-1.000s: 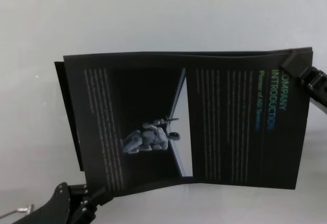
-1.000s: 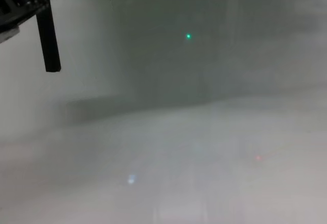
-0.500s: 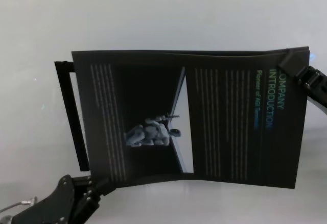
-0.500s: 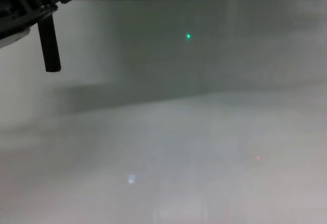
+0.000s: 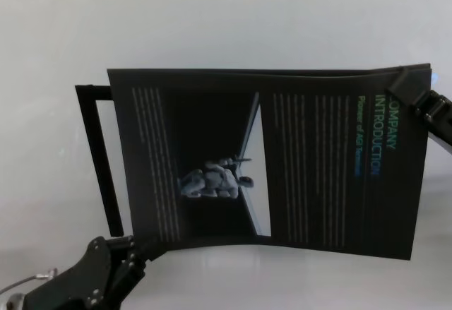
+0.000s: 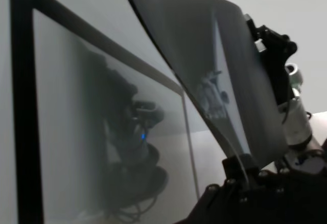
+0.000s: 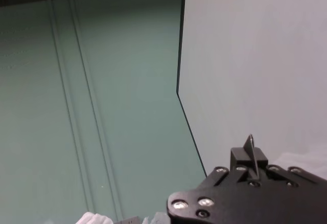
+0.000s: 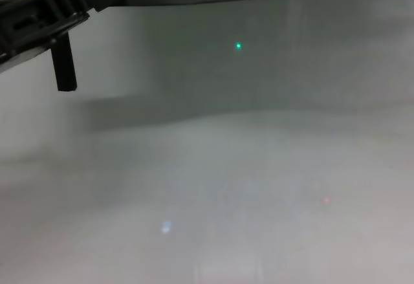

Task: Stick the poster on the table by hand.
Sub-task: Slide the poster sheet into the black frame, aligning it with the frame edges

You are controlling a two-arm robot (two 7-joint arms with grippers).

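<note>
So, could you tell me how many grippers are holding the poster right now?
2. The left gripper pinches the poster at its near left corner; the right gripper pinches the far right corner. No other gripper is in view.

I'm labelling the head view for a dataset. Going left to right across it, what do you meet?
Left black blocky gripper at the poster's near corner → thin black frame bar → large black printed poster → right black gripper at its far corner.
</note>
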